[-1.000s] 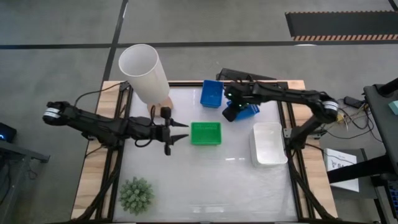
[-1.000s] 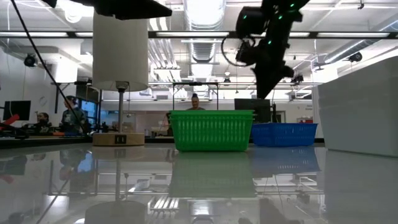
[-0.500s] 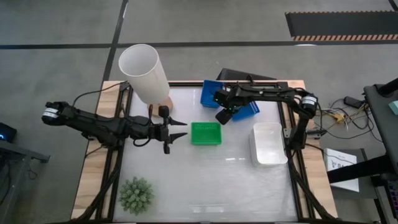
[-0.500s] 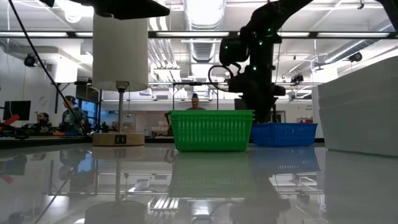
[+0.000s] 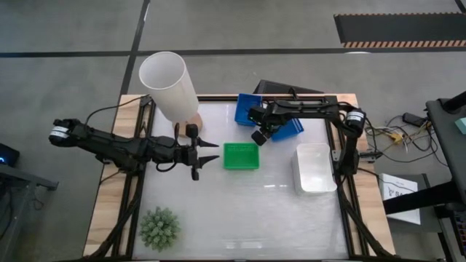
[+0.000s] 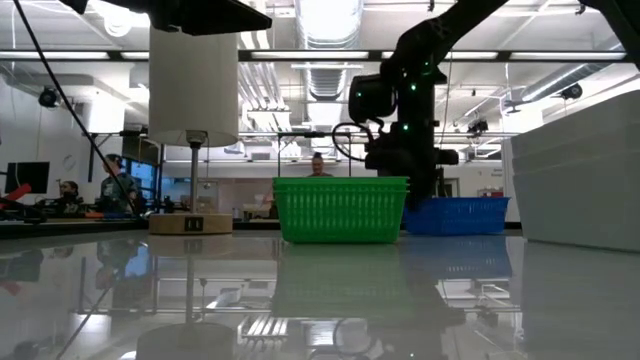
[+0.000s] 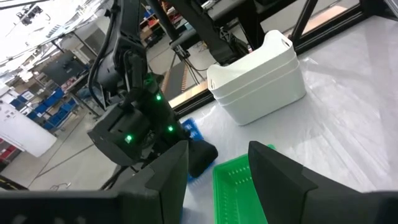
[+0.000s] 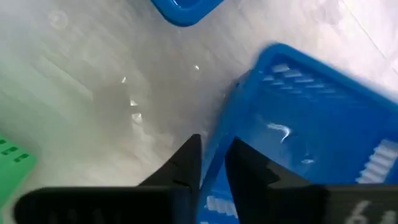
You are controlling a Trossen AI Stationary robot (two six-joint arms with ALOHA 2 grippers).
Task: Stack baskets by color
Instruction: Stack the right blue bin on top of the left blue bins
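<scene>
Two blue mesh baskets sit on the table at the far middle: one point(image 5: 247, 108) by the far edge, the other point(image 5: 291, 129) just to its right. My right gripper point(image 5: 260, 136) points down at the left end of that second basket point(image 8: 311, 106) and is closing on it. A green basket point(image 5: 240, 155) rests mid-table. White tray-like baskets point(image 5: 314, 167) sit nested at the right. My left gripper point(image 5: 207, 154) hovers open, level, just left of the green basket point(image 7: 239, 186). My right gripper has the blue basket's left wall at its rim point(image 8: 214, 158) between its two fingers, one finger point(image 8: 183, 165) outside the basket and the other point(image 8: 245, 168) inside. The fingers come from above, pointing steeply down. The basket point(image 6: 455, 215) sits level on the table.
A tall white cylinder lamp point(image 5: 167, 84) stands at the far left, close behind my left arm. A small spiky green plant point(image 5: 159, 227) sits at the near left. The near middle of the tabletop point(image 5: 247, 218) is bare.
My right gripper has come down and a little toward the table's left, from above the blue baskets to the left rim of the right-hand one.
</scene>
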